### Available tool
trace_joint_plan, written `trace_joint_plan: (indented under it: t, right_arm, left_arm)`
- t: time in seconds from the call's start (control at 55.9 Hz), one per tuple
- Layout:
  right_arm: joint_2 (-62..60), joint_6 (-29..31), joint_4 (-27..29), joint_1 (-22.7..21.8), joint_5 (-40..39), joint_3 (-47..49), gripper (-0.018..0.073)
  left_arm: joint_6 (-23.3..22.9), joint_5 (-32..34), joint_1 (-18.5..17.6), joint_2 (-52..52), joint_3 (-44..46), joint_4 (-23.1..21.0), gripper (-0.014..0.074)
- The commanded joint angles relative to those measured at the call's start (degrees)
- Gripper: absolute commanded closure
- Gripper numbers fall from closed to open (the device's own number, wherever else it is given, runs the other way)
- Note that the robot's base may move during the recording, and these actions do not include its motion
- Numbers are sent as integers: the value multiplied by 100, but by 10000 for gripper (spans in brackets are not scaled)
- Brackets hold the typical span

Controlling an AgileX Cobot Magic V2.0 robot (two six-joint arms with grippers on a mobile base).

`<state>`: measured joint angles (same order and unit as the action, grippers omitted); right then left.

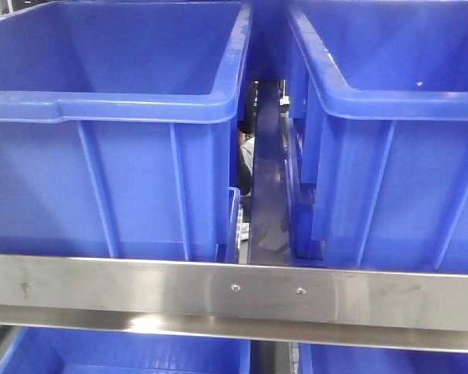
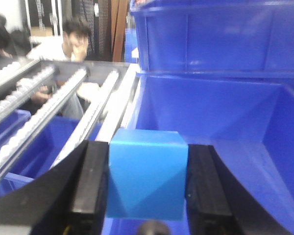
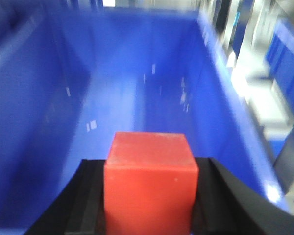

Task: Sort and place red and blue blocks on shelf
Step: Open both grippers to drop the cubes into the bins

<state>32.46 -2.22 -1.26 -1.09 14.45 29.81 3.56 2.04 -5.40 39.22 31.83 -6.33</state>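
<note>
Left gripper (image 2: pixel 146 188) clamps blue block (image 2: pixel 147 178) between both pads, above a blue bin (image 2: pixel 225 112); right gripper (image 3: pixel 149 193) clamps red block (image 3: pixel 150 181) over another bin's interior (image 3: pixel 112 88); shelf rail (image 1: pixel 234 292) spans front view beneath two bins.

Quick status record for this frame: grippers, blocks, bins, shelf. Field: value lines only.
left gripper: shut on the blue block, held between both fingers
right gripper: shut on the red block
left position: above the interior of a blue bin, block not released
right position: above the open interior of a blue bin, block not released
shelf: steel front rail with two screws, two blue bins side by side on it, more bins below
front view: neither arm nor block visible
background: person seated beyond the roller rails
</note>
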Motion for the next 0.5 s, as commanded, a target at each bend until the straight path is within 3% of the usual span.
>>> trace_joint_plan:
  t: [0.0,0.143,0.233,0.483]
  right_arm:
    - [581,-2,-62,-13,-605,415,186]
    - [1317,-2,-62,-13,-1115,690,186]
    - [1736,-2,-62,-13,-1324,817,186]
    - [2623,-2,-62,202,-1811,930,186]
  left_arm:
    - [-12,428,-327,503,504,5,299]
    - [-12,698,-1067,1374,778,8,299]
    - [-12,1313,-1412,1971,780,8,299]
    - [-12,2120,-1553,3165,780,-28,299]
